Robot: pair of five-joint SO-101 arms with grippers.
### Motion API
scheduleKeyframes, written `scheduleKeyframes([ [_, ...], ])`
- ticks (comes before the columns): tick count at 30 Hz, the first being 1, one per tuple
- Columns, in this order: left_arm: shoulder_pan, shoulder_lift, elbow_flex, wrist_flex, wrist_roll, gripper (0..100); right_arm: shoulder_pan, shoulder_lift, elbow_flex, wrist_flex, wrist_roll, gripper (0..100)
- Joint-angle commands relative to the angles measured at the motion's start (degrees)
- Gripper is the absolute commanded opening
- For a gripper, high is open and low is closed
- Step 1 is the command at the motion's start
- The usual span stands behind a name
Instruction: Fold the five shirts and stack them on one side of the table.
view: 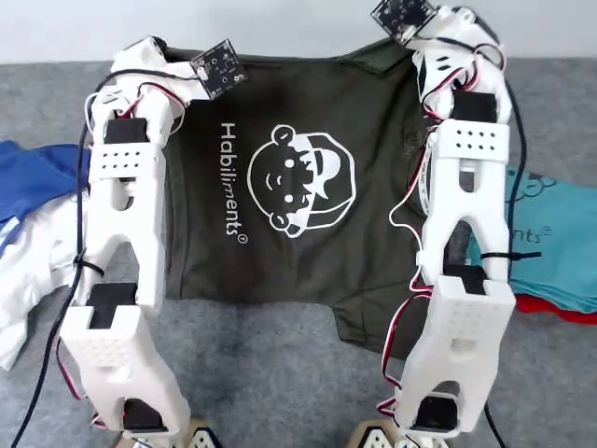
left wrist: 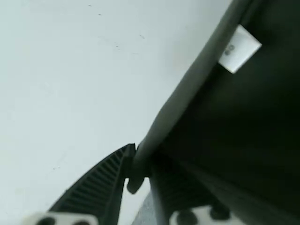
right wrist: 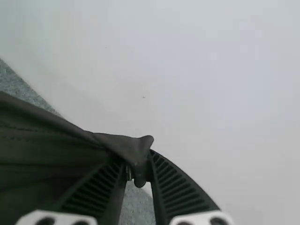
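We see the dark shirt [view: 280, 196] mid-table, its top edge held up off the table. Left gripper [left wrist: 139, 161] and right gripper [right wrist: 138, 171] each pinch its fabric. Bare grey table [view: 261, 373] lies near the bases. Blue shirt [view: 37, 177] and white shirt [view: 28, 271] crowd the left; teal shirt [view: 550, 243] and red shirt [view: 560, 306] the right.

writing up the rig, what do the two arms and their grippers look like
The left arm and right arm are white plastic links with hole grids, black servos between them, thin red, white and black wires, and a small black circuit board at each wrist. The left gripper and right gripper have black ribbed fingers.
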Motion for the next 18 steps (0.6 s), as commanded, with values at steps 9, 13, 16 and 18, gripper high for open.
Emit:
scheduleKeyframes([
  [9, -1.3, -1.6, -3.3, 15.1, -0.8, 1, 0.1, -5.1, -0.5, 21.9, 1.8, 1.0],
  [13, -1.8, -1.6, -3.3, 25.4, -0.8, 1, 0.8, -9.5, -0.5, 37.1, 0.0, 0.9],
  [16, -1.8, -1.6, -3.3, 33.4, -0.8, 1, 0.9, -11.7, -0.5, 47.6, -0.9, 1.1],
  [18, -1.7, -1.6, -3.3, 37.8, -0.8, 1, 0.8, -12.6, -0.5, 54.4, -0.9, 1.2],
])
